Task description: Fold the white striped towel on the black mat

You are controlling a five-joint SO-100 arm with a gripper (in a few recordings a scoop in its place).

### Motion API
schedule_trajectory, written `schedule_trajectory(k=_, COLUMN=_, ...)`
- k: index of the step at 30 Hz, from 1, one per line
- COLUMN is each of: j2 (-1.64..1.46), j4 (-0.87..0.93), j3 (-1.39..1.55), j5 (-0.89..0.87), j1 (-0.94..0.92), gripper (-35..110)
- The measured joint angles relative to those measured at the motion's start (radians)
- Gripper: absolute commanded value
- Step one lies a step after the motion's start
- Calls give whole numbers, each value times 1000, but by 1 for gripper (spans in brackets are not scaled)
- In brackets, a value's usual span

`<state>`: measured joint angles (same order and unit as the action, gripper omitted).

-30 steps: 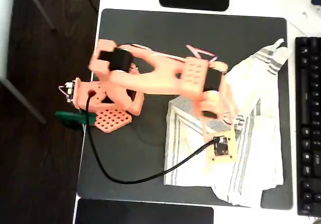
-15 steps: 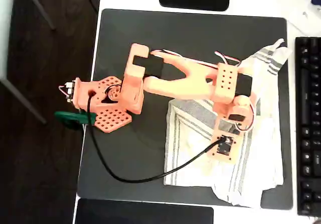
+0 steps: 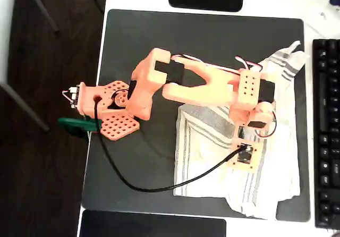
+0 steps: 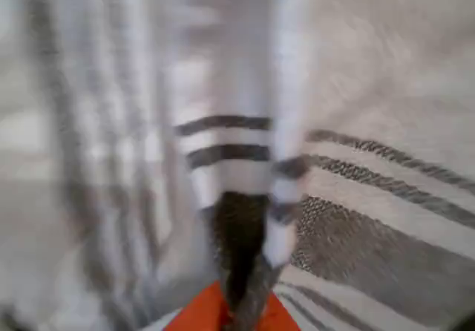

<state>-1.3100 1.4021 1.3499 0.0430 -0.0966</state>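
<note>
White striped towel (image 3: 265, 157) rumpled at the black mat's (image 3: 159, 45) right edge, orange tool (image 4: 223, 312) lowered onto it, gripper shut on a fold of it.

In the overhead view the orange arm (image 3: 202, 85) reaches from its base at left centre toward the right, then bends down the frame at the wrist. The gripper (image 4: 239, 290) shows at the bottom centre of the blurred wrist view, seemingly pinching a fold of the towel (image 4: 230, 153).
</note>
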Motion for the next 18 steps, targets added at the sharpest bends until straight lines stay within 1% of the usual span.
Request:
schedule_trajectory(k=4, j2=-189, j4=81, j3=20, j5=166, j1=-5, gripper=0)
schedule_trajectory(k=9, j2=-410, j4=170, j3=104, j5=360, j1=-57, gripper=0)
schedule_trajectory(k=14, j2=-586, j4=227, j3=170, j5=629, j1=-158, gripper=0)
schedule_trajectory(k=18, j2=-686, j4=253, j3=222, j5=856, j1=-287, gripper=0)
